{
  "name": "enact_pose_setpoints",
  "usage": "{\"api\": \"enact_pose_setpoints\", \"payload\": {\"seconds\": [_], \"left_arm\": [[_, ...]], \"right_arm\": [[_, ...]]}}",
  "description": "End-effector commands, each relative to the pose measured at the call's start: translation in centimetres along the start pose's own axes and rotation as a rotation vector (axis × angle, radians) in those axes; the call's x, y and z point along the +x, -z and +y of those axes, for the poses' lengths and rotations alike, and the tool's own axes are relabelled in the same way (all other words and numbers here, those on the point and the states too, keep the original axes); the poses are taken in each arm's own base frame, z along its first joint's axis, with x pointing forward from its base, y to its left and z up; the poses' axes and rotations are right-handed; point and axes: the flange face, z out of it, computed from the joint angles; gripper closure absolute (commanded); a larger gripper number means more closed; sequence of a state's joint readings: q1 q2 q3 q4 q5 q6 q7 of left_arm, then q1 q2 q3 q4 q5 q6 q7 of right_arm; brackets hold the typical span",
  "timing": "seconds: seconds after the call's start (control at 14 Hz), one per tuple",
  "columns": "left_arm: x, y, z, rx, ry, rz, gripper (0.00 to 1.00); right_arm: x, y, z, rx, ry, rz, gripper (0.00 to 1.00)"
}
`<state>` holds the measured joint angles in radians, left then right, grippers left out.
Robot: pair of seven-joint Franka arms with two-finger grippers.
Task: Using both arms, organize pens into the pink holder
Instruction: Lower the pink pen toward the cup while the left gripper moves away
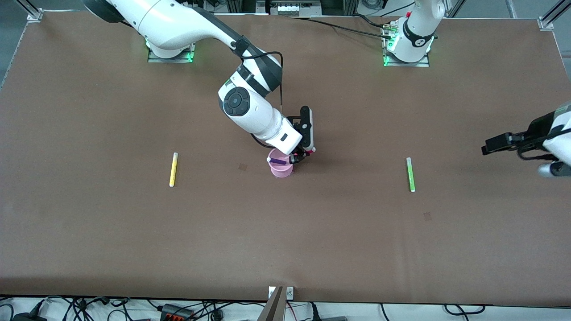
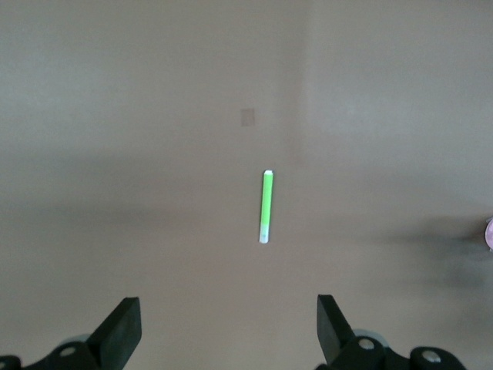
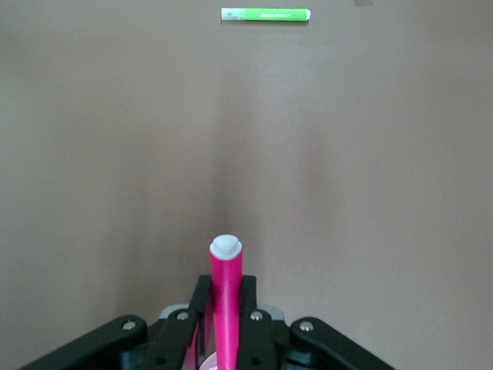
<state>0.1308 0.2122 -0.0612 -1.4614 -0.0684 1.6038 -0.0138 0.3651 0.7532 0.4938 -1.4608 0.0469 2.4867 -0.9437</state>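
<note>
The pink holder (image 1: 281, 170) stands mid-table with a purple pen (image 1: 277, 160) lying across its mouth. My right gripper (image 1: 301, 155) is just over the holder's rim, shut on a magenta pen (image 3: 226, 297) whose white end sticks out past the fingers. A green pen (image 1: 410, 174) lies toward the left arm's end and also shows in the left wrist view (image 2: 266, 206) and the right wrist view (image 3: 266, 14). A yellow pen (image 1: 173, 169) lies toward the right arm's end. My left gripper (image 1: 490, 146) is open and empty in the air near the table's edge, apart from the green pen, fingers spread wide (image 2: 229, 324).
Two small dark squares mark the tabletop, one (image 1: 242, 166) beside the holder and one (image 1: 427, 216) nearer the camera than the green pen. The arm bases (image 1: 406, 53) stand along the table's top edge.
</note>
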Motion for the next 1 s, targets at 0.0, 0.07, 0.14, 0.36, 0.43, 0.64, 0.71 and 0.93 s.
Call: {"api": "enact_pose_setpoints", "payload": {"seconds": [0.0,0.07,0.14,0.36,0.43,0.64,0.71,0.93], "left_arm": [[-2.6,0.4,0.9,0.018,-0.035,0.020,0.00],[-3.1,0.4,1.4,0.038,-0.050,0.019,0.00],[-3.6,0.4,2.0,0.062,-0.067,0.018,0.00],[-4.7,0.8,4.3,0.098,-0.117,0.033,0.00],[-4.8,0.6,4.5,0.099,-0.119,0.030,0.00],[-4.7,0.6,4.3,0.100,-0.115,0.025,0.00],[-4.5,0.5,4.1,0.101,-0.112,0.024,0.00],[-4.5,0.7,4.1,0.101,-0.107,0.015,0.00]], "right_arm": [[-0.4,0.3,0.0,0.011,0.009,-0.019,1.00],[-0.6,0.2,0.0,0.020,0.008,-0.026,1.00],[-0.7,0.0,-0.2,0.032,0.008,-0.035,1.00],[-1.4,0.0,-0.2,0.073,-0.002,-0.066,1.00],[-1.5,0.0,-0.3,0.083,0.000,-0.073,1.00],[-1.7,0.1,-0.2,0.082,-0.001,-0.073,1.00],[-1.9,0.1,0.1,0.078,-0.004,-0.073,1.00],[-2.1,0.4,0.6,0.066,-0.007,-0.067,1.00]]}}
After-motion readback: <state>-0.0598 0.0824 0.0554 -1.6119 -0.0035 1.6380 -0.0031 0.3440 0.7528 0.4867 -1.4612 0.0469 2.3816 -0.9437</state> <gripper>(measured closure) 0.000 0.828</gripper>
